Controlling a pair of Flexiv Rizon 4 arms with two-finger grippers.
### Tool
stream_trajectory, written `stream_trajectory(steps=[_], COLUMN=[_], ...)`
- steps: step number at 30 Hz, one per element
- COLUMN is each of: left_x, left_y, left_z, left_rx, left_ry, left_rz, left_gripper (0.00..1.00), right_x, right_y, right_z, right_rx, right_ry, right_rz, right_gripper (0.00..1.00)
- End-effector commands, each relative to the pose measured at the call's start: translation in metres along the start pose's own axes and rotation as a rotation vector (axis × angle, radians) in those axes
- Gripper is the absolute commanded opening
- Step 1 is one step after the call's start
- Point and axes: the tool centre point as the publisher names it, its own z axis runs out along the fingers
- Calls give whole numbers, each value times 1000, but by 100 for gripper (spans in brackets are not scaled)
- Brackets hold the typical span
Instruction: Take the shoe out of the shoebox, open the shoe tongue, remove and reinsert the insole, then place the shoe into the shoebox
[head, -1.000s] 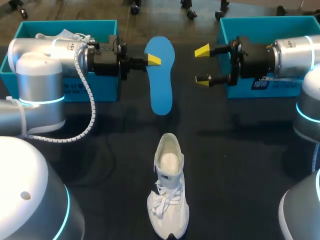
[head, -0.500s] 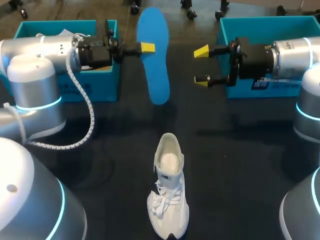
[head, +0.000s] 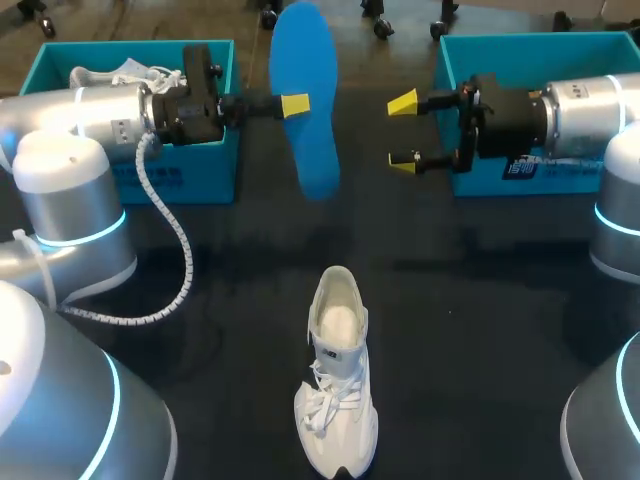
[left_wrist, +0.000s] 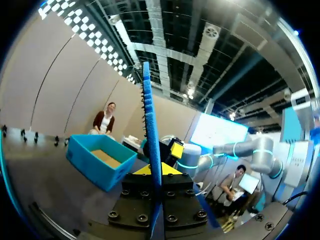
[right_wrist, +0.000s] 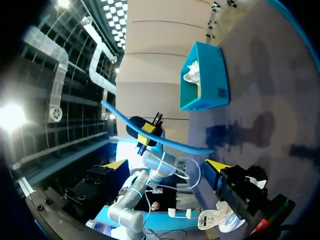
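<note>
Gripping flat blue insole (head: 312, 150) aloft, left pincer (head: 294, 104) clamped, right pincer (head: 403, 132) spread, empty

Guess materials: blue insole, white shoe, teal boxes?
insole: likely foam, matte blue; a thin sheet, seen edge-on in the left wrist view.
shoe: looks like a white knit or mesh upper with woven laces; soft, no gloss.
left shoebox and right shoebox: probably cardboard, matte teal; thin straight walls, the right one tan inside.

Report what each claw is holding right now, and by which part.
Left claw is shut on the blue insole, pinching one long edge about mid-length. Right claw is open and holds nothing.
</note>
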Motion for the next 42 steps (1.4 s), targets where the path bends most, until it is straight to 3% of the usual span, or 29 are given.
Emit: stream_trajectory(steps=[1, 11, 18, 19, 20, 33, 39, 41, 42], left_x=[2, 2, 5, 2, -2, -2, 2, -1, -2], left_y=[9, 9, 19, 24, 28, 28, 34, 35, 34], left_z=[-15, -15, -12, -12, -12, -12, -11, -10, -11], left_rx=[-3, -3, -115, -148, -224, -224, -127, -131, -185], left_ry=[262, 262, 251, 240, 264, 264, 221, 196, 174], left_rz=[1173, 1173, 1730, 1938, 1999, 1999, 2267, 2327, 2389], left_gripper=[0, 0, 0, 0, 0, 0, 0, 0, 0], right_x=[0, 0, 0, 0, 0, 0, 0, 0, 0], right_y=[1, 1, 1, 1, 1, 1, 1, 1, 1], right_z=[2, 2, 2, 2, 2, 2, 2, 2, 2], right_rx=[0, 0, 0, 0, 0, 0, 0, 0, 0], right_ry=[-1, -1, -1, -1, -1, -1, -1, -1, -1], right_rz=[0, 0, 0, 0, 0, 0, 0, 0, 0], right_gripper=[100, 100, 100, 100, 100, 100, 100, 100, 100])
